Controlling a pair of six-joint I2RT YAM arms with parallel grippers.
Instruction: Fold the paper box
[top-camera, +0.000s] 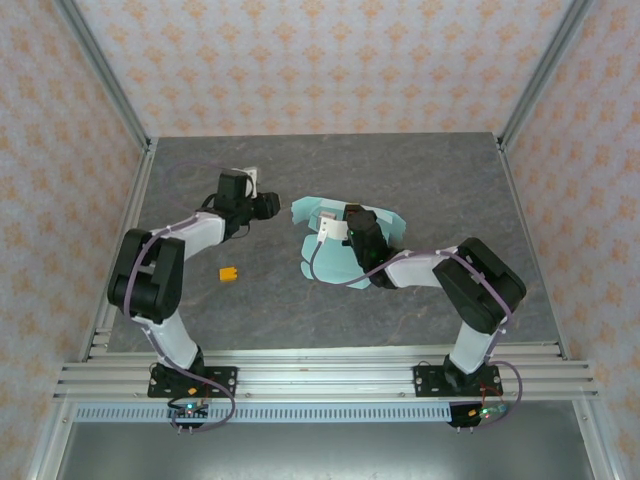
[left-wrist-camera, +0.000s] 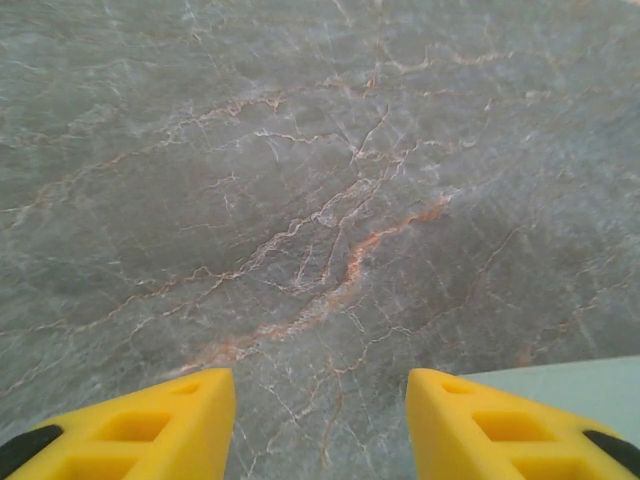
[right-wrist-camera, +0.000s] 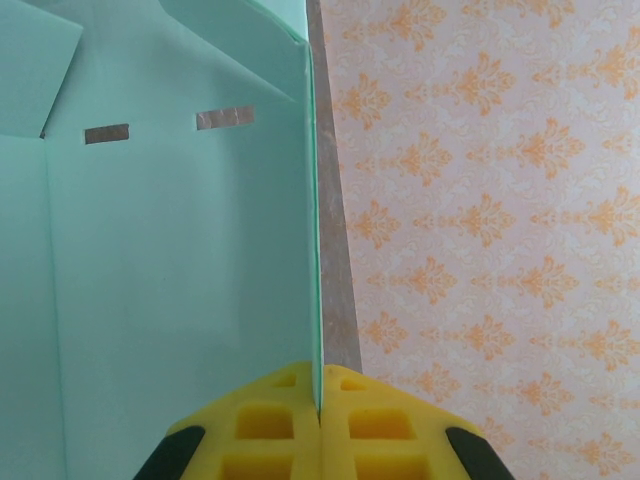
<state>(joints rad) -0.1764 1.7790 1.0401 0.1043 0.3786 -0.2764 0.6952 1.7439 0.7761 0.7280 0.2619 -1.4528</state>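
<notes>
The paper box (top-camera: 335, 262) is a pale mint-blue card sheet lying mid-table, partly folded up, with rounded flaps showing at its far edge. My right gripper (top-camera: 355, 225) is over it. In the right wrist view its yellow fingertips (right-wrist-camera: 318, 400) are shut on the edge of an upright panel of the paper box (right-wrist-camera: 180, 280), which has two small slots near the top. My left gripper (top-camera: 272, 205) hovers just left of the sheet. Its yellow fingers (left-wrist-camera: 320, 420) stand open over bare table, and a corner of the paper box (left-wrist-camera: 590, 375) shows past the right finger.
A tiny orange piece (top-camera: 229, 272) lies on the grey marble table (top-camera: 420, 180) to the left of the sheet, near the left arm. Patterned walls and metal frame posts bound the table at the back and sides.
</notes>
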